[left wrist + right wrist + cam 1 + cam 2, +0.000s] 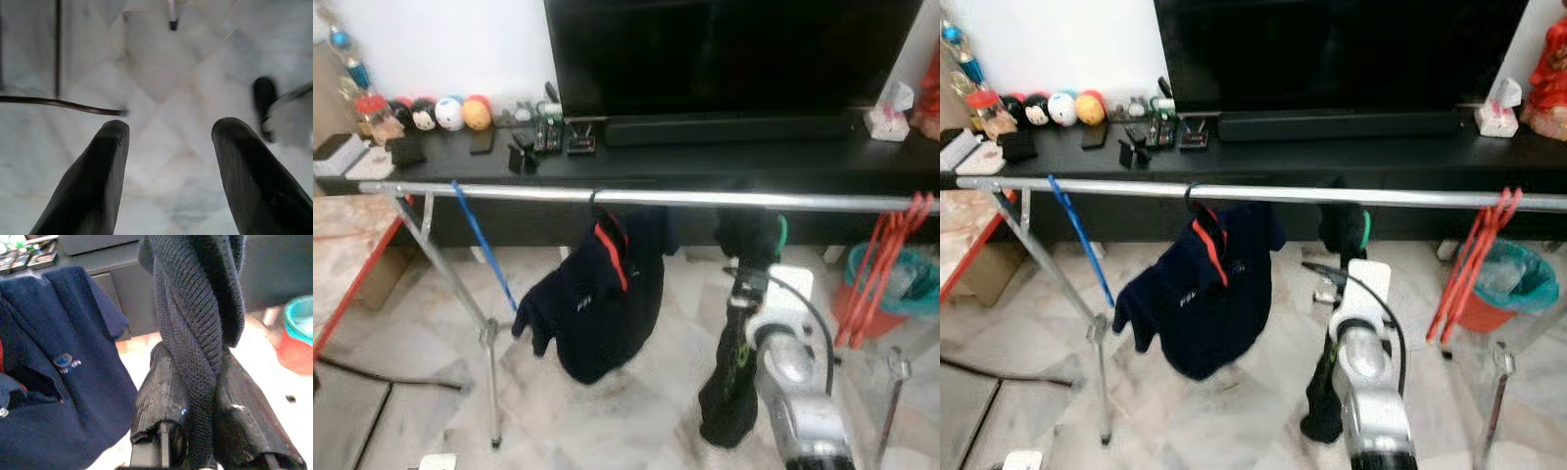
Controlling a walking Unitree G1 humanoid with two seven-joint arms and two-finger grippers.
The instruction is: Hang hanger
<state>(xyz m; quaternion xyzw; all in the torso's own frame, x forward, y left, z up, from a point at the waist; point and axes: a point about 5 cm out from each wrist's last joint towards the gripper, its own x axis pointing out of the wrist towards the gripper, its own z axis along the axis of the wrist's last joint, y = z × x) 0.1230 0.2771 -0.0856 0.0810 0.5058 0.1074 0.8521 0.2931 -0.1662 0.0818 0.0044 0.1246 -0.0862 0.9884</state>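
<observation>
Marble floor point(607, 421) fills the lower frame, pale tiles. Left hand point(168, 147) hangs over it, fingers point(98, 181) spread apart, nothing between them. Right arm point(793, 392) rises from lower right of the frame; right hand point(195, 382) is clamped on a black knitted garment point(729, 382), cloth squeezed between both fingers. That garment hangs from a green hanger point(782, 233) at the silver rail point(705, 199), right of centre; whether the hook is seated on the rail, cannot tell. Navy polo shirt point(597, 304) hangs on its own hanger, centre. Blue hanger point(480, 240) at left, red hangers point(881, 274) at right. Beyond: black TV console point(724, 157), TV point(734, 54), round toys point(450, 113) upper left.
</observation>
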